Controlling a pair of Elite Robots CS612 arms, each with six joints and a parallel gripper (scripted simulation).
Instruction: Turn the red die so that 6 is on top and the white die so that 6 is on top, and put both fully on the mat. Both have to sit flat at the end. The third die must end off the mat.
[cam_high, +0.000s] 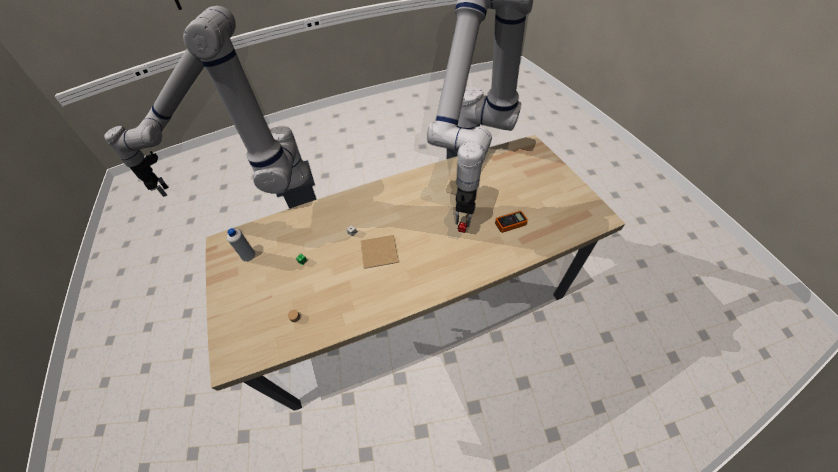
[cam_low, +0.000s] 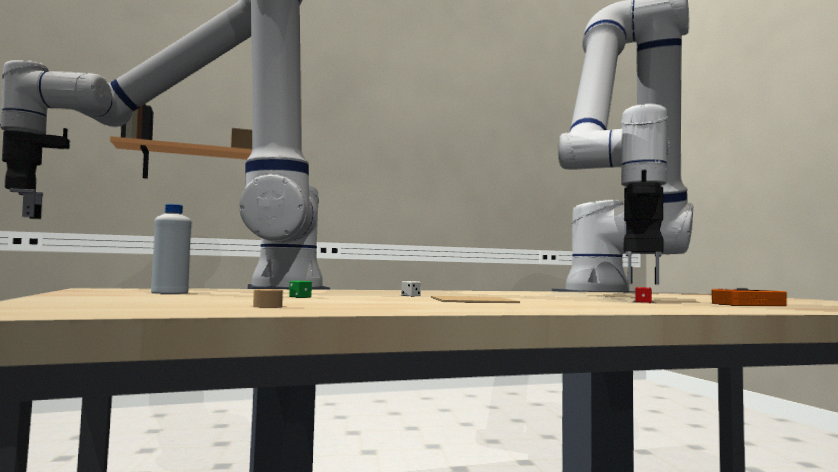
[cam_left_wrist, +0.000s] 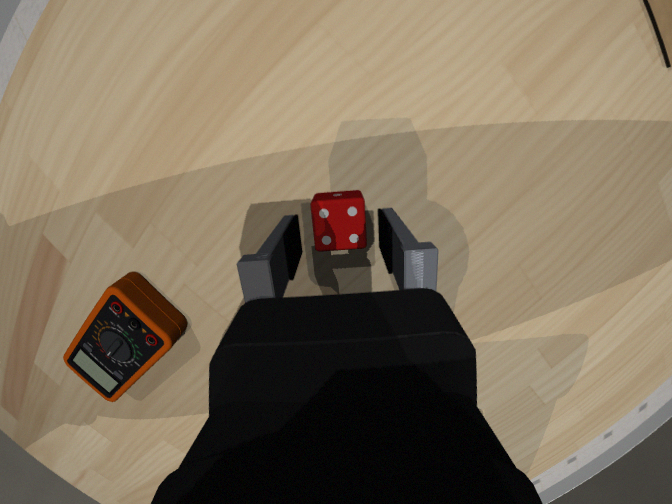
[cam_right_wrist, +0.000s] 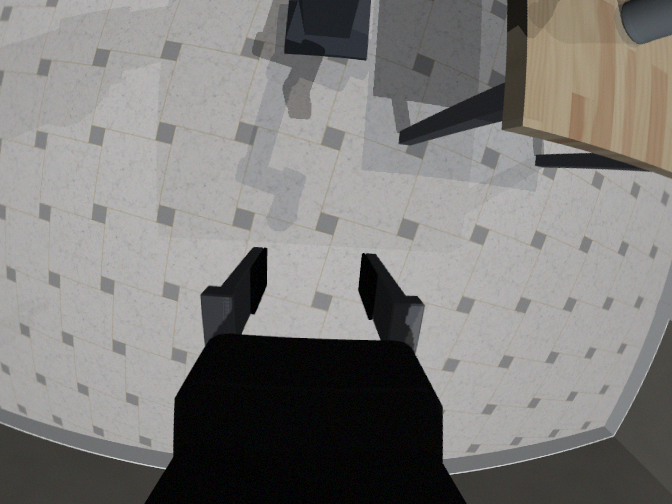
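Observation:
The red die (cam_high: 462, 227) (cam_low: 643, 294) (cam_left_wrist: 338, 223) lies flat on the table, off the mat, with 4 on top and 1 facing the exterior camera. My left gripper (cam_high: 463, 219) (cam_low: 643, 280) (cam_left_wrist: 339, 231) is open and points down just above the die, its fingers on either side of it in the left wrist view. The white die (cam_high: 351, 231) (cam_low: 411, 288) lies behind the bare tan mat (cam_high: 379, 252) (cam_low: 476, 299); its top number is too small to read. The green die (cam_high: 301, 259) (cam_low: 300, 289) lies left of the mat. My right gripper (cam_high: 163, 188) (cam_low: 31, 205) (cam_right_wrist: 313, 269) is open and empty, beyond the table's left end.
An orange multimeter (cam_high: 511, 221) (cam_low: 748, 297) (cam_left_wrist: 122, 339) lies close to the red die. A grey bottle (cam_high: 241, 246) (cam_low: 171, 253) with a blue cap stands near the table's left end. A small brown cylinder (cam_high: 293, 316) (cam_low: 267, 298) is at the front left.

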